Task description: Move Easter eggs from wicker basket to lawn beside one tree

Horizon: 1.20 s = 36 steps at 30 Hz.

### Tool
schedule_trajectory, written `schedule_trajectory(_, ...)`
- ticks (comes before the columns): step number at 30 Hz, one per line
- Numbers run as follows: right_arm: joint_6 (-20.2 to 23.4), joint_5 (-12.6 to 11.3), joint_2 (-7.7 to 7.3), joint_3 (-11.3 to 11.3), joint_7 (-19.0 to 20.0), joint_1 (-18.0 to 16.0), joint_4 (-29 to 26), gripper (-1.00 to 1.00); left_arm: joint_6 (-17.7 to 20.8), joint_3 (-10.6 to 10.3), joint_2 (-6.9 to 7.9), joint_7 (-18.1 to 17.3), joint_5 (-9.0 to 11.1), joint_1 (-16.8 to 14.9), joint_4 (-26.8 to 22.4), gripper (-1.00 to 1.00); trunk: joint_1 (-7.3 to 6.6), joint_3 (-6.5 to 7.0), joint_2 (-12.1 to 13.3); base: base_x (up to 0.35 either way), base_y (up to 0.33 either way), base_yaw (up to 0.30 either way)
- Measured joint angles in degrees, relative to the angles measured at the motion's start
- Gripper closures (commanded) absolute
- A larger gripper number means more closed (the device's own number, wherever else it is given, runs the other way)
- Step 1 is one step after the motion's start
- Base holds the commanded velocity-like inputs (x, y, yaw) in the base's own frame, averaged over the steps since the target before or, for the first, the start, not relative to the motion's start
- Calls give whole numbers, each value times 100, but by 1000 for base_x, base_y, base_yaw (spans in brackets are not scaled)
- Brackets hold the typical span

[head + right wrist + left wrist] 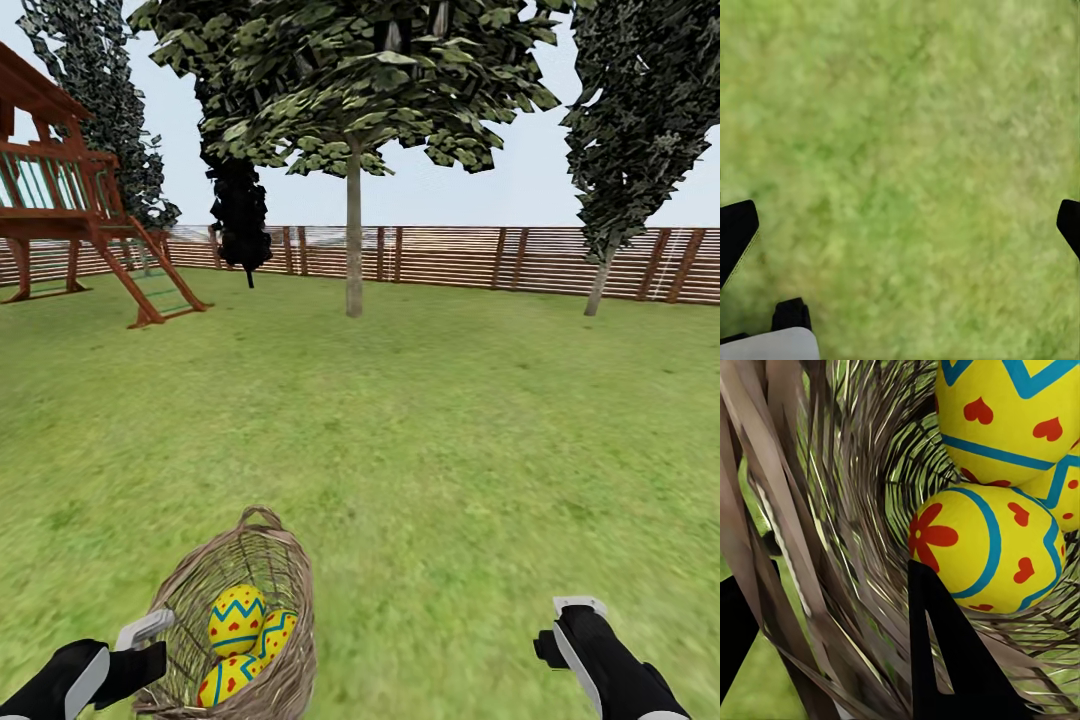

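Beside left tool (150, 640), wicker basket (270, 560), three eggs (237, 620)

The lawn (480, 420) (mottled green, wide and flat) lies below the wicker basket (280, 560) held in the left claw, while a tree (353, 250) and play tower (90, 240) stand by the far fence (500, 258).

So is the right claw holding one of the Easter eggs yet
No, the right claw hangs empty over bare lawn, while all three Easter eggs lie in the wicker basket.
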Motion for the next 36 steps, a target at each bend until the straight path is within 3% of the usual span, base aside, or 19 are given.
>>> schedule_trajectory(36, 0, -16, -20, 0, 1, 0, 0, -100, -5, -3, -61, 0, -18, 0, 8, 100, 0, 0, 0, 329, 0, 0)
